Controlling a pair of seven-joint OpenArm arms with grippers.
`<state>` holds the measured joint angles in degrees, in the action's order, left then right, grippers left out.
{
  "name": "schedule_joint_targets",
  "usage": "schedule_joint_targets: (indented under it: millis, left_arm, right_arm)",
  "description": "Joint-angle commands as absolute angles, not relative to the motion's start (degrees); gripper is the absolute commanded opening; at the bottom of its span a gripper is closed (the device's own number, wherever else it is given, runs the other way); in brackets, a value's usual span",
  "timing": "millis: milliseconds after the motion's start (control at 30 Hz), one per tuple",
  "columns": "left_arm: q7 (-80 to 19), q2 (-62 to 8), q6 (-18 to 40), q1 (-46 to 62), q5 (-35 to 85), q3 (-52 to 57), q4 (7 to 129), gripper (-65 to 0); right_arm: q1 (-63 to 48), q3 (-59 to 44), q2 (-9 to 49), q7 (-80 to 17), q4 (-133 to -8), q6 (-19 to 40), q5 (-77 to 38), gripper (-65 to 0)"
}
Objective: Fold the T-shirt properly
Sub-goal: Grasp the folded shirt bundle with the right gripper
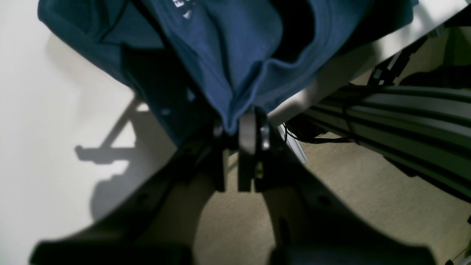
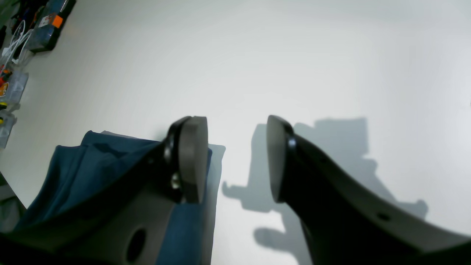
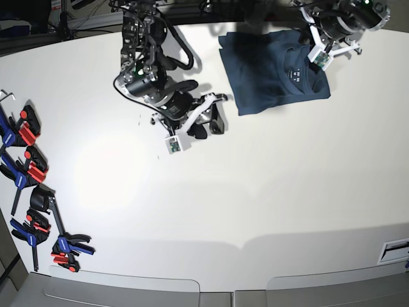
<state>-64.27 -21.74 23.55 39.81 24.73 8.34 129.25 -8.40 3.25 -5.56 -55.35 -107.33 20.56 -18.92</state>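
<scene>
The dark navy T-shirt [image 3: 275, 71] lies partly folded at the table's far side, right of the middle. My left gripper [image 3: 313, 36] is at its far right edge. In the left wrist view this gripper [image 1: 239, 123] is shut on a pinched fold of the T-shirt [image 1: 228, 59], close to the table's edge. My right gripper [image 3: 215, 114] is open and empty, just left of the shirt's near left corner. In the right wrist view it [image 2: 235, 158] hangs over bare table, with the T-shirt [image 2: 84, 173] behind its left finger [image 2: 193, 158].
Several blue-and-red clamps [image 3: 29, 169] lie along the table's left edge, with more near the front left [image 3: 64, 246]. Boxes of small parts [image 2: 44, 18] stand beyond the table. A metal frame and cables [image 1: 397, 110] run past the far table edge, above the floor.
</scene>
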Motion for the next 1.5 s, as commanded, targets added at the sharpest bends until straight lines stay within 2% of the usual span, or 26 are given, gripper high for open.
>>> schedule_joint_targets:
  millis: [0,67,167,233,433,600,667,700,767,800,833,933,1067,1233,1467]
  left_arm:
    - [-63.9,-22.1,23.3,40.2,24.9,8.6,130.3,-65.0]
    - [-63.9,-22.1,23.3,40.2,24.5,8.6,130.3,-65.0]
    - [-63.9,-22.1,23.3,40.2,20.5,8.6,130.3,-53.5]
    - [-63.8,-22.1,22.2,40.2,16.9,8.6,130.3,-49.2]
    - [-62.9,-22.1,18.1,40.2,8.0,8.6,130.3,-45.3]
    - [-61.6,-22.1,13.3,40.2,-2.6,8.6,130.3,-45.3]
    - [-60.7,-22.1,11.1,40.2,-5.8,8.6,130.3,-45.4]
    - [-60.1,-22.1,10.5,40.2,-6.5,8.6,130.3,-45.4]
    - [-59.0,-22.1,10.0,40.1,-6.6,8.6,130.3,-45.4]
    - [-58.3,-22.1,9.5,40.1,-6.6,8.6,130.3,-45.7]
    - [-57.9,-22.1,9.1,40.1,-6.6,8.6,130.3,-46.6]
    - [-56.4,-22.1,8.0,40.1,-6.6,8.6,130.3,-53.9]
    - [-54.8,-22.1,6.9,40.1,-6.6,8.6,130.3,-64.8]
    - [-53.9,-22.1,6.8,40.1,-6.6,8.6,130.3,-65.0]
    - [-53.9,-22.1,6.8,40.1,-6.6,8.6,130.3,-65.0]
  right_arm:
    - [-7.6,3.4,-5.7,-54.0,-108.5,20.9,-19.7,-40.6]
    - [-7.6,3.4,-5.7,-54.1,-108.5,20.9,-19.7,-40.6]
    - [-7.6,3.4,-5.7,-54.1,-108.5,20.9,-19.7,-40.6]
    - [-7.6,3.4,-5.7,-54.1,-108.5,20.9,-19.7,-40.6]
    - [-7.6,3.4,-5.7,-54.0,-108.5,20.9,-19.7,-40.6]
    - [-7.1,3.4,-5.7,-54.1,-108.5,21.0,-20.3,-40.6]
    - [-6.4,3.4,-5.7,-55.3,-108.5,25.0,-23.1,-41.8]
    - [-5.9,3.4,-5.7,-56.6,-108.5,29.6,-25.7,-45.1]
    - [-5.1,4.3,-5.0,-60.0,-108.5,37.5,-33.6,-56.8]
    - [-4.7,5.4,-4.4,-61.5,-108.5,40.0,-37.0,-64.1]
    - [-4.4,7.0,-3.6,-62.8,-108.5,40.0,-39.4,-65.0]
    - [-3.8,13.3,-1.0,-66.1,-108.5,40.0,-39.9,-65.0]
    - [-3.8,23.0,2.6,-66.3,-108.3,40.0,-35.2,-65.0]
    - [-3.8,31.8,3.6,-61.8,-106.8,40.0,-27.5,-65.0]
    - [0.0,38.0,3.5,-57.2,-99.6,40.0,-20.5,-65.0]
